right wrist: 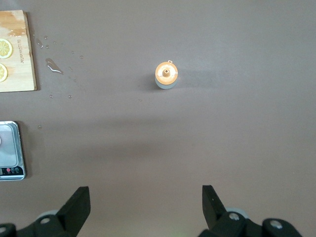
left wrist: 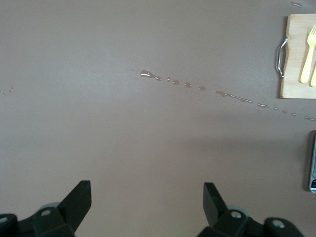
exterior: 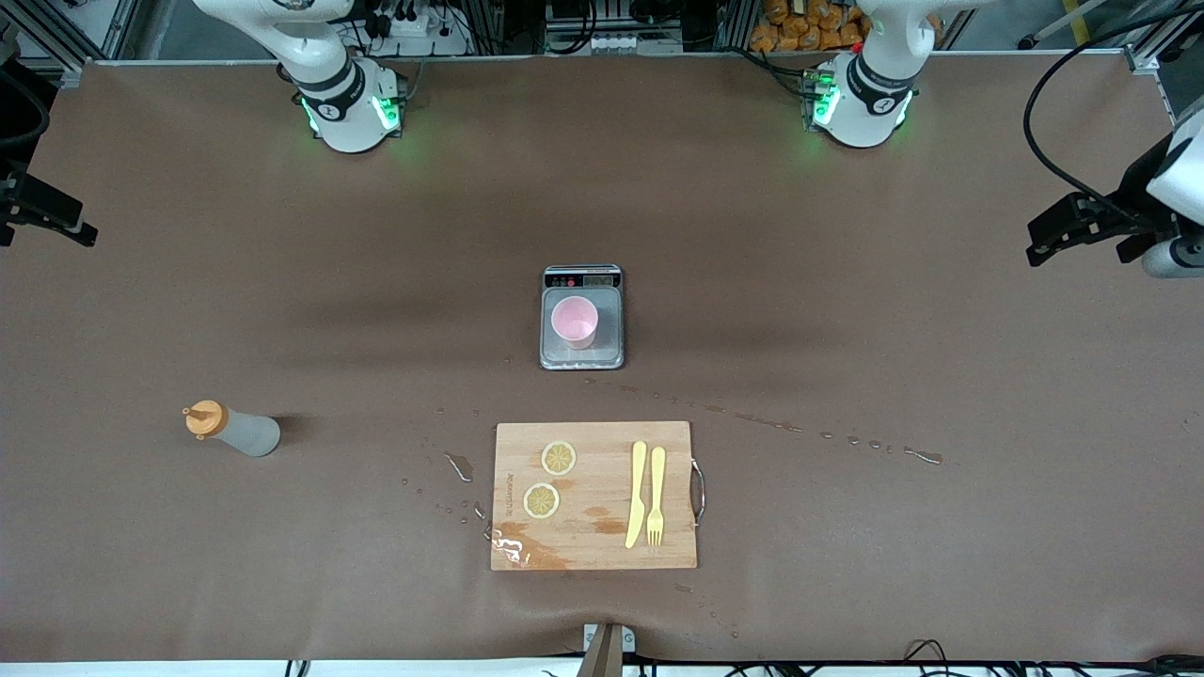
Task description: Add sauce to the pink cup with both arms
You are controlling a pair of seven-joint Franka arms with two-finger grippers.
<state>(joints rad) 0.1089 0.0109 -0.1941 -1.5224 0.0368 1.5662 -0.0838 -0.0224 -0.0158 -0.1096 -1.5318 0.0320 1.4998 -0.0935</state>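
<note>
The sauce bottle (exterior: 235, 431), whitish-grey with an orange nozzle cap, stands upright on the brown table toward the right arm's end. It shows from above in the right wrist view (right wrist: 166, 75). The pink cup (exterior: 575, 322) stands upright on a small scale (exterior: 607, 350) at the middle of the table. My right gripper (right wrist: 146, 193) is open and empty, high over bare table, apart from the bottle. My left gripper (left wrist: 147, 190) is open and empty, high over bare table toward the left arm's end. The cup is out of both wrist views.
A wooden cutting board (exterior: 602, 451) lies nearer the front camera than the scale, with two lemon slices (exterior: 559, 458), a yellow knife (exterior: 637, 494) and a fork (exterior: 657, 494). Drops of liquid (exterior: 847, 438) trail across the table.
</note>
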